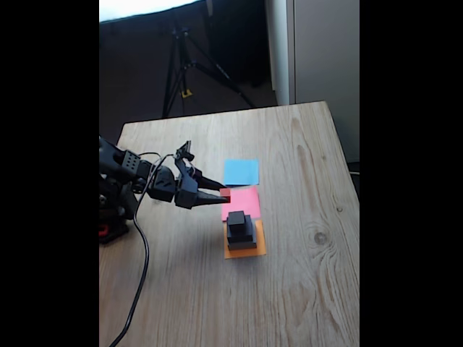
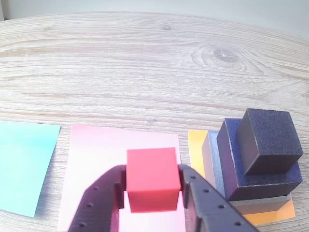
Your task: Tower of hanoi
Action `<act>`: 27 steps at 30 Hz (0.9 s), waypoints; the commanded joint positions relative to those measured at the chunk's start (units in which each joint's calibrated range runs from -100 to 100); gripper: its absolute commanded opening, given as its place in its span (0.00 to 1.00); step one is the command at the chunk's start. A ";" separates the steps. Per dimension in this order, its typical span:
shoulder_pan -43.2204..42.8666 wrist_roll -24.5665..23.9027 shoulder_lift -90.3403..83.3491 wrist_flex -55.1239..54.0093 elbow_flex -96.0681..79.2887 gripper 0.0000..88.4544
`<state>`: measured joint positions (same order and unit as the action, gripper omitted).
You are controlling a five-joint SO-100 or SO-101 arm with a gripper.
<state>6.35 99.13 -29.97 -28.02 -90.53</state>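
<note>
My gripper (image 2: 152,186) is shut on the tiny red cube (image 2: 152,178), one black finger pressed to each side of it. In the fixed view the gripper (image 1: 224,194) holds the red cube (image 1: 225,194) at the far-left corner of the pink paper square (image 1: 244,203); whether the cube touches the paper is unclear. On the orange paper square (image 1: 246,249) stands a stack: the grey slab (image 2: 263,205) at the bottom, the black slab (image 2: 231,154) on it, and the small black cube (image 2: 268,141) on top. This stack (image 1: 240,230) sits just right of my fingers in the wrist view.
A blue paper square (image 1: 241,172) lies beyond the pink one on the wooden table (image 1: 304,289). The arm's base and a black cable (image 1: 141,275) are at the table's left side. A tripod (image 1: 184,65) stands on the floor behind the table.
</note>
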 commanded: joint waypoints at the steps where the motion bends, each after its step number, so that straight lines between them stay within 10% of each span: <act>1: -1.46 0.87 5.59 -12.57 -1.20 0.00; 27: -2.71 0.87 45.41 -42.43 10.62 0.00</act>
<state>3.87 99.13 13.13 -67.41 -82.09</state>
